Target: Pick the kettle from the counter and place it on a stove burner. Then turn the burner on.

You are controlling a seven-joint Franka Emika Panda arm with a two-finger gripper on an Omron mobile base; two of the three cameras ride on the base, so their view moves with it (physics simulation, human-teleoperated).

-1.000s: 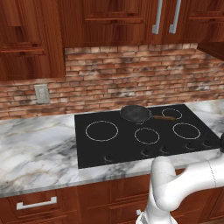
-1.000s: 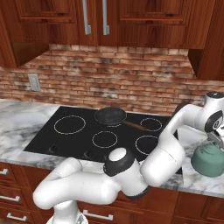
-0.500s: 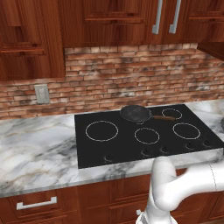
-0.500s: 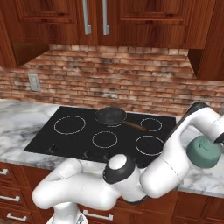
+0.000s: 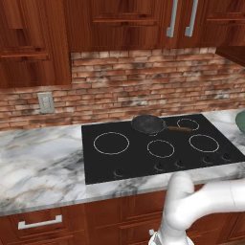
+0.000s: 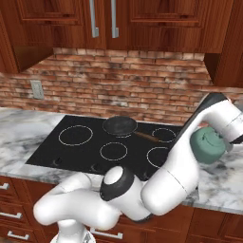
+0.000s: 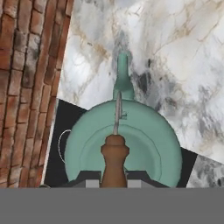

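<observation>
Right base view: compared with a second ago, the kettle (image 6: 207, 145) is off the marble table (image 6: 216, 182) and up in the air; earlier it sat on the slab at the right end, under the hand. Half a second ago it was already lifted; it is now higher and a little nearer the cooktop (image 6: 80, 148).

Counts: one cooktop with five white rings; one kettle; one frying pan (image 6: 120, 126), on the rear middle ring, brown handle pointing right. The largest ring, the stove burner (image 6: 76, 135), is bare at the far left, well apart from the kettle.

Arm pose: it rises from the base at lower left, bends through a dark elbow joint, then runs up and right to the hand at the right edge.

Hand view: the kettle (image 7: 123, 146) hangs directly under the camera, spout pointing away, over the cooktop's corner and the marble. The jaws are closed narrowly on its handle.
</observation>
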